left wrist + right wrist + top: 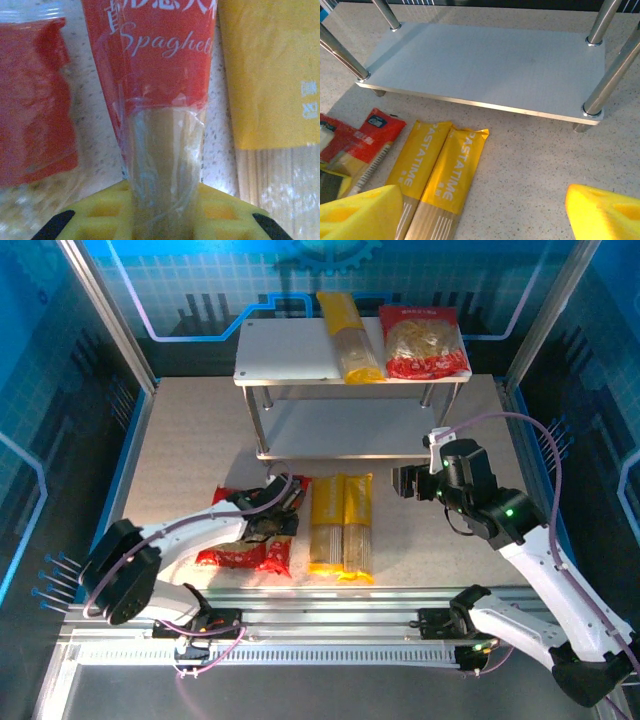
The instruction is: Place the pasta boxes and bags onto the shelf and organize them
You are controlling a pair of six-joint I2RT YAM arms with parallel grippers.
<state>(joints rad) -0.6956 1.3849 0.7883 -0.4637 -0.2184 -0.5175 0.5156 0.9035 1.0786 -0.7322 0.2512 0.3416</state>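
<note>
The narrow red pack (160,65), printed "Spaghetti", lies on the table, and my left gripper (162,212) is shut on its clear end, the film bunched between the yellow pads (95,215). From above, that gripper (272,508) sits over the red packs left of centre. A wide red bag (245,556) lies beside it. Two yellow spaghetti packs (341,527) lie side by side in the middle. On the top board of the shelf (285,352) rest a yellow pack (352,338) and a red bag (424,340). My right gripper (410,482) hangs open, holding nothing, above the table right of the yellow packs (437,167).
The lower shelf board (485,65) is bare, with metal legs (602,92) at its corners. Bare table (535,160) lies under my right gripper. Blue glass walls stand on both sides, and a rail (330,625) runs along the near edge.
</note>
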